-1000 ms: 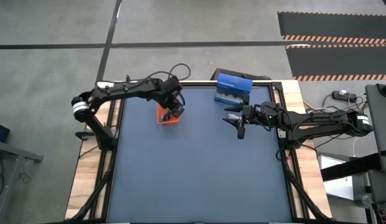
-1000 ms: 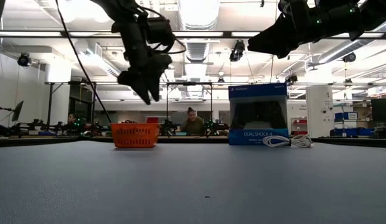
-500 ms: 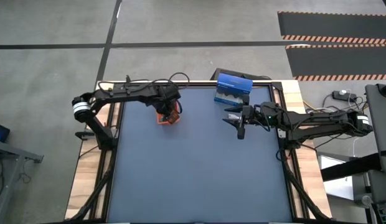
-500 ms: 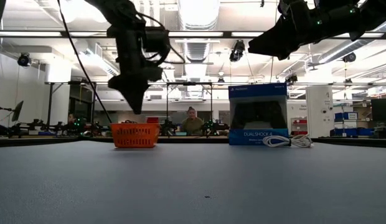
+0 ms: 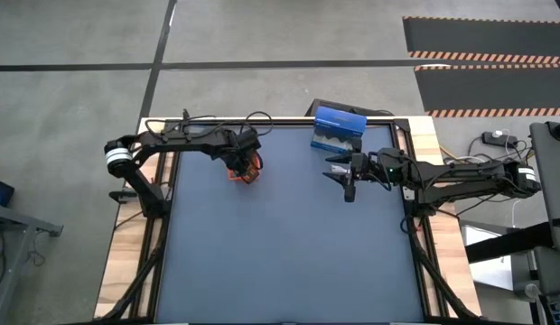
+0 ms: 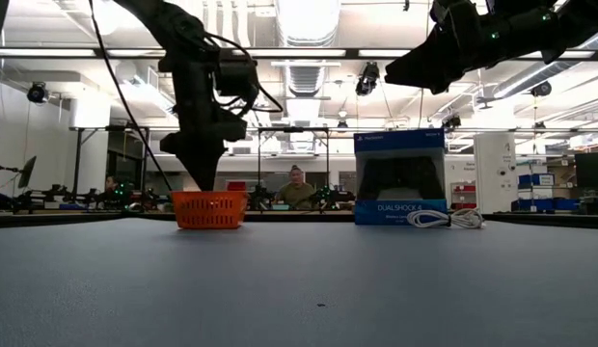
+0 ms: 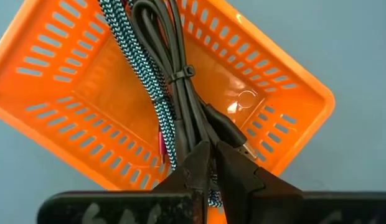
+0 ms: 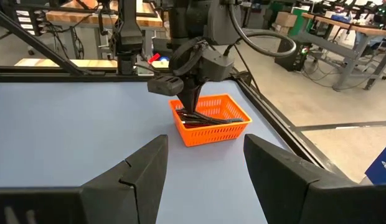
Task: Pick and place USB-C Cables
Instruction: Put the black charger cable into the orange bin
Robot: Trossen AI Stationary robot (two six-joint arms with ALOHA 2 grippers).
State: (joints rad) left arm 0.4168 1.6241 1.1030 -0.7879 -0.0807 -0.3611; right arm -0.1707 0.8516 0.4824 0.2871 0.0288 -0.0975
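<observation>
From above, the left tool point(image 5: 245, 166) hangs right over the orange basket point(image 5: 241, 171) near the far left of the dark desk point(image 5: 289, 244). The right tool point(image 5: 344, 178) waits out over the desk just in front of the blue box point(image 5: 339, 129), its fingers spread apart.

At desk height, the left tool point(image 6: 203, 178) dips into the top of the orange basket point(image 6: 209, 209). A white cable point(image 6: 446, 219) lies coiled on the desk just in front of the blue box point(image 6: 400, 177), its length running sideways across the view. A person point(image 6: 297, 189) sits far behind in the room.

Through the left wrist camera, the fingers point(image 7: 194, 168) are pressed together with their tips down among the cables. A black cable point(image 7: 180, 84) and a black-and-white braided cable point(image 7: 138, 65) lie side by side along the basket point(image 7: 68, 68) floor, their long axes running from one corner toward the fingers. I cannot tell if anything is pinched. A sliver of red point(image 7: 160, 144) shows beneath.

From the right wrist camera, the left tool point(image 8: 190, 99) stands in the basket point(image 8: 211, 121), dark cables point(image 8: 202, 116) inside.
</observation>
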